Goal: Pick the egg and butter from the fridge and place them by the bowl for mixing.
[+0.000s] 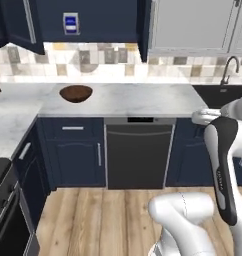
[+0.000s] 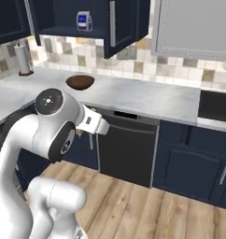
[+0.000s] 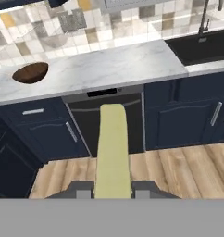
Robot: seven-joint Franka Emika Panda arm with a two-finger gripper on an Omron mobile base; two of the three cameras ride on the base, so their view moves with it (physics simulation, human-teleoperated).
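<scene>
The butter (image 3: 113,148), a pale yellow-green stick, runs straight out from between my finger tips in the hand view. My gripper (image 3: 113,187) is shut on its near end. I hold it out over the wooden floor, in front of the counter and well short of it. The bowl (image 1: 76,93), dark brown wood, sits on the marble counter near the corner. It also appears in the right base view (image 2: 80,81) and at the upper left of the hand view (image 3: 30,72). The egg and the fridge are out of view.
A dishwasher (image 1: 138,152) sits under the counter between navy cabinets. A dark sink (image 1: 223,95) with a faucet is at the right. An open upper cabinet holds a small carton (image 2: 84,21). A paper towel roll (image 2: 24,58) stands far left, and a stove (image 1: 0,200) is by the left wall.
</scene>
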